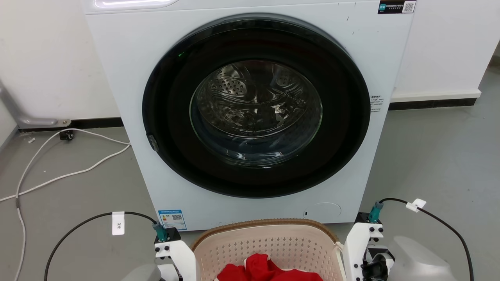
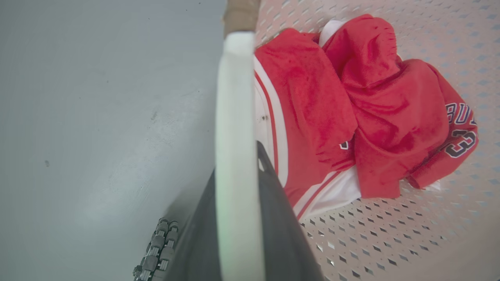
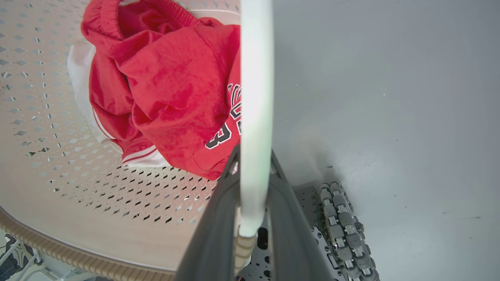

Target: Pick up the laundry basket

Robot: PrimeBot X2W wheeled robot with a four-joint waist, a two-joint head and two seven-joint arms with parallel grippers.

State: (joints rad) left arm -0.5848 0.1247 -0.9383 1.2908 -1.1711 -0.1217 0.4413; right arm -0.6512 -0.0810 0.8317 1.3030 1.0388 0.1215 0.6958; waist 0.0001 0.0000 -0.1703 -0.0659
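Note:
The laundry basket (image 1: 265, 225), cream perforated plastic with a brown woven-look rim, sits low in the head view right before the washing machine. A red and white jersey (image 1: 269, 270) lies crumpled inside it. My left gripper (image 2: 236, 164) is shut on the basket's white loop handle (image 2: 234, 97), which runs up between the dark fingers (image 2: 273, 218). On the other side, my right gripper (image 3: 254, 156) is shut the same way on the opposite white handle (image 3: 256, 78). Both white wrists (image 1: 174, 253) (image 1: 361, 246) flank the basket. Whether the basket touches the floor I cannot tell.
The white washing machine (image 1: 117, 78) stands close ahead with its round dark door (image 1: 256, 105) closed. A white cable (image 1: 58, 175) snakes over the grey floor at left. My base wheels (image 3: 343, 226) (image 2: 156, 249) sit out beyond the basket's ends.

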